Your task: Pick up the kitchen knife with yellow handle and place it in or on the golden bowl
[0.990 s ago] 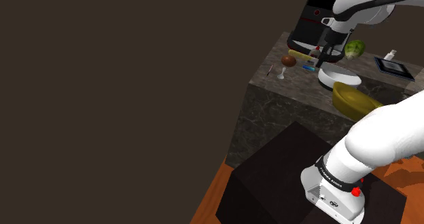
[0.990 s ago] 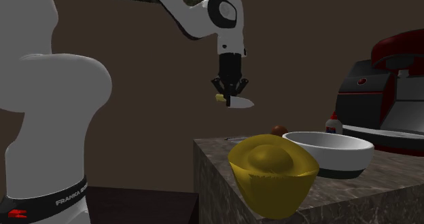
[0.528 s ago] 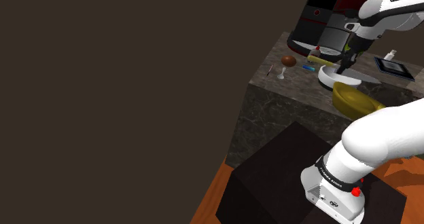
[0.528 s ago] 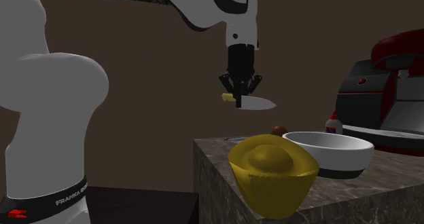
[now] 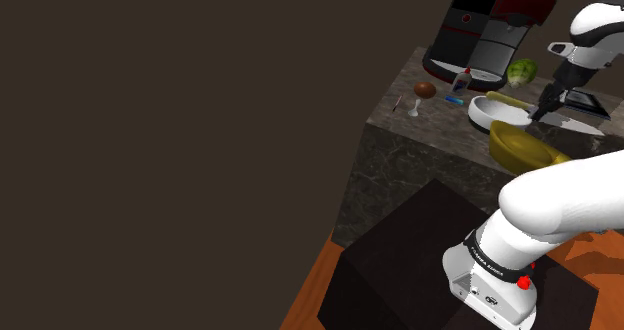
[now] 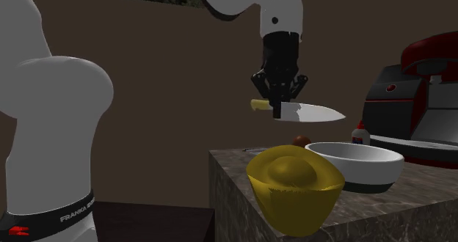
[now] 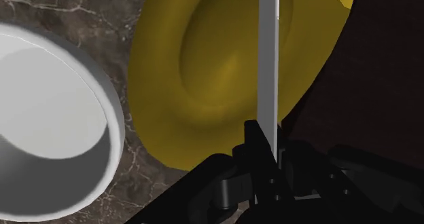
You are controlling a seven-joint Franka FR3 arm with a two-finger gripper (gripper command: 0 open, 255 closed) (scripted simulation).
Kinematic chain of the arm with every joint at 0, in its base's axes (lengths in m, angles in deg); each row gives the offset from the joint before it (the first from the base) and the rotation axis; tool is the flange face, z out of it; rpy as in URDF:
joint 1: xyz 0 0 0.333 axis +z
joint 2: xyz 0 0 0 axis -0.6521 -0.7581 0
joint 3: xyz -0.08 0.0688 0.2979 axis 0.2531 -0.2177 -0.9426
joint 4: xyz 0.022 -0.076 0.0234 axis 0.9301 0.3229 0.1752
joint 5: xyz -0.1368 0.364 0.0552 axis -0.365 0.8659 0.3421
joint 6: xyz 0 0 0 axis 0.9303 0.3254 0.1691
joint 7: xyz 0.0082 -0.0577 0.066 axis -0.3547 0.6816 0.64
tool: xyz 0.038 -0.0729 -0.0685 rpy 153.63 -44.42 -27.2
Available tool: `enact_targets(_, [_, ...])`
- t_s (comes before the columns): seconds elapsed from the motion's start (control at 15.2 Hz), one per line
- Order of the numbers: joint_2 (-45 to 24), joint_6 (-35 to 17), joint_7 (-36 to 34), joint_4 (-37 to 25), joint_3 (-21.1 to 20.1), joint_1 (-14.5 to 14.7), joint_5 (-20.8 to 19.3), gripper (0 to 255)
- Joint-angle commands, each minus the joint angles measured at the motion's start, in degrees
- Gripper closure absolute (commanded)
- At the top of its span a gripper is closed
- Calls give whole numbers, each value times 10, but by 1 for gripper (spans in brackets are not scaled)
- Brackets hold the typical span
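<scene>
The knife (image 6: 312, 114) has a pale blade and a short yellow handle (image 6: 259, 105). My black gripper (image 6: 280, 110) is shut on it where handle meets blade and holds it level in the air. The knife hangs well above the golden bowl (image 6: 295, 185), which sits at the corner of the marble counter. In the wrist view the blade (image 7: 268, 66) runs out from the gripper (image 7: 261, 158) straight across the golden bowl (image 7: 204, 73). In the shoulder view the gripper (image 5: 545, 108) and blade (image 5: 580, 125) are above the golden bowl (image 5: 525, 146).
A white bowl (image 6: 356, 163) stands right beside the golden one. Behind are a red-and-black coffee machine (image 5: 480, 38), a glue bottle (image 5: 463, 78), a green vegetable (image 5: 520, 73) and a brown ball (image 5: 425, 90). The counter (image 5: 420, 148) drops off towards the dark stand (image 5: 400, 268).
The gripper has carried the knife to the right in both exterior views, from over the counter's far part to above the golden bowl. Its grip on the knife is unchanged.
</scene>
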Motion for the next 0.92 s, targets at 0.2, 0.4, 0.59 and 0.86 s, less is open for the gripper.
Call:
enact_targets(0.2, [-3, -10, 41, -3, 38, -11, -15, 255])
enact_targets(0.4, [-12, -36, 42, 13, 51, -8, -17, 255])
enact_targets(0.59, [-22, -61, 43, 28, 65, -3, -19, 255])
enact_targets(0.86, [-40, -97, 47, 46, 86, 5, -19, 255])
